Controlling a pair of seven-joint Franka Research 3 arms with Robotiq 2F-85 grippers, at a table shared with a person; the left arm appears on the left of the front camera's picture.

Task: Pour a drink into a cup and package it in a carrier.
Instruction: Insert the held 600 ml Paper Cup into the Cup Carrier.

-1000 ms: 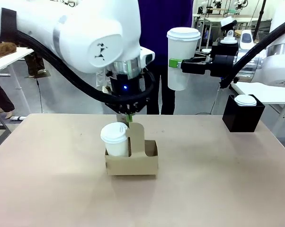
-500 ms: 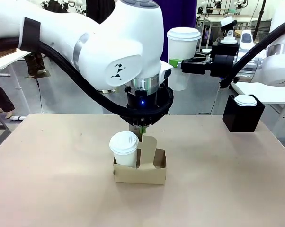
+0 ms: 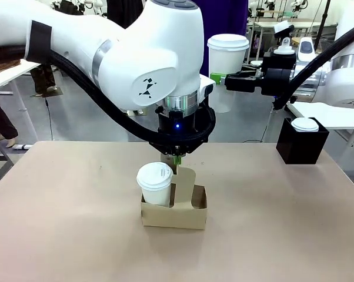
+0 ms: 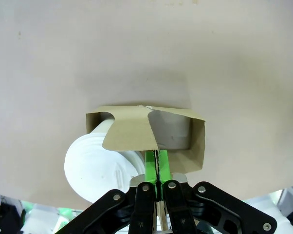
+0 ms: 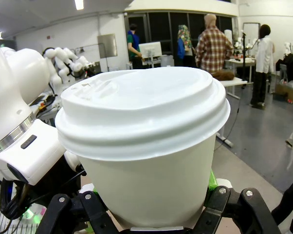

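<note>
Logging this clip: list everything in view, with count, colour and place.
table: 1, tan, under everything
carrier: 1, brown cardboard, mid-table
cup in the carrier: 1, white, lidded, slot on the robot's left
held cup: 1, white, lidded, in the air, far right
black box: 1, black, table's far right
cup in the box: 1, white, lidded, top showing
person: 1, dark blue clothing, behind the table
left gripper: 1, black, green pads, shut on the carrier's handle
right gripper: 1, black, green pads, gripping the held cup
</note>
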